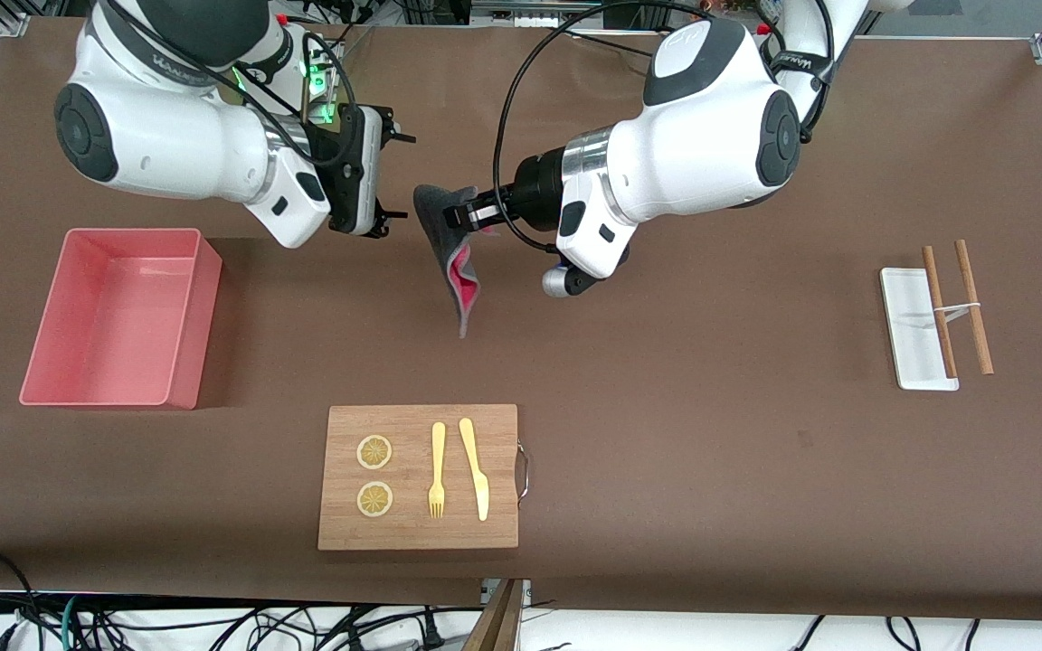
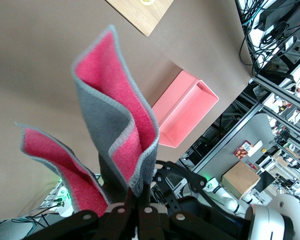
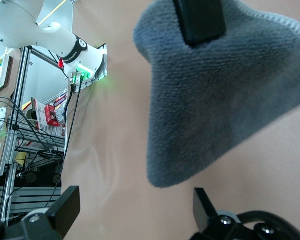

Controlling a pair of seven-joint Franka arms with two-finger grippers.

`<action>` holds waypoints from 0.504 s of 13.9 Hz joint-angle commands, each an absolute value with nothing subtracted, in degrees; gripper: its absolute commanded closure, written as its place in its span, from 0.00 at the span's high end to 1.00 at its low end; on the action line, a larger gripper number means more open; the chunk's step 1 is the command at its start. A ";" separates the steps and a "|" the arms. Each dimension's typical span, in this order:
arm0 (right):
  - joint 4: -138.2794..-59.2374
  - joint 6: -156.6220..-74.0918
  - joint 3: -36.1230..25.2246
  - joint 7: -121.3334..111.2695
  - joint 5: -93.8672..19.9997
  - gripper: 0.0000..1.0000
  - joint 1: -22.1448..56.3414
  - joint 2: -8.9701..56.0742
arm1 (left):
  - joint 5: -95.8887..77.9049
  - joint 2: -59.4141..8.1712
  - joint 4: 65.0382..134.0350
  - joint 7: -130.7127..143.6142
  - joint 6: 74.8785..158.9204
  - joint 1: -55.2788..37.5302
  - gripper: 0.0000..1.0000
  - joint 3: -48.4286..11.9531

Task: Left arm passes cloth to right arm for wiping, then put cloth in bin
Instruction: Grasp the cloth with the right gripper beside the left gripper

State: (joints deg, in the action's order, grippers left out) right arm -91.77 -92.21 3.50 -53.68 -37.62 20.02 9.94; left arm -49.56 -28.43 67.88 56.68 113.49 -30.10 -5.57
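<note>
Cloth in left tool, airborne

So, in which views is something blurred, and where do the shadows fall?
Front view: sharp; the bin casts a shadow toward the board. Left wrist view: cloth sharp, held by the left gripper. Right wrist view: cloth close and soft; right gripper open.

The cloth, grey with pink inside, hangs folded in the air; the empty pink bin lies at its 8 o'clock.
</note>
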 commanded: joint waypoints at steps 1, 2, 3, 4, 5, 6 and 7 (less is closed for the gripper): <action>-93.78 -95.78 4.39 -51.94 -37.71 1.00 20.04 8.26 | -49.57 -28.21 67.32 58.18 113.99 -30.59 0.00 -5.36; -93.69 -97.80 5.26 -51.94 -37.62 1.00 20.13 8.70 | -49.57 -28.21 67.32 58.18 113.99 -30.59 0.00 -5.36; -93.69 -100.00 5.62 -51.94 -37.62 1.00 20.13 9.57 | -49.57 -28.21 67.32 58.18 113.99 -30.67 0.00 -5.45; -93.60 -101.67 5.97 -52.03 -37.62 1.00 20.21 10.19 | -49.57 -28.21 67.32 58.27 113.99 -30.67 0.00 -5.54; -93.60 -103.43 6.50 -51.94 -37.62 1.00 20.48 10.63 | -49.57 -28.21 67.24 58.79 113.99 -30.67 0.00 -5.80; -93.60 -104.67 7.29 -51.94 -37.53 1.00 20.57 10.90 | -49.48 -28.21 67.32 59.41 113.99 -30.76 0.00 -5.97; -93.60 -105.37 7.56 -51.94 -37.44 1.00 20.57 11.25 | -49.40 -28.21 67.32 59.41 113.99 -30.94 0.00 -5.98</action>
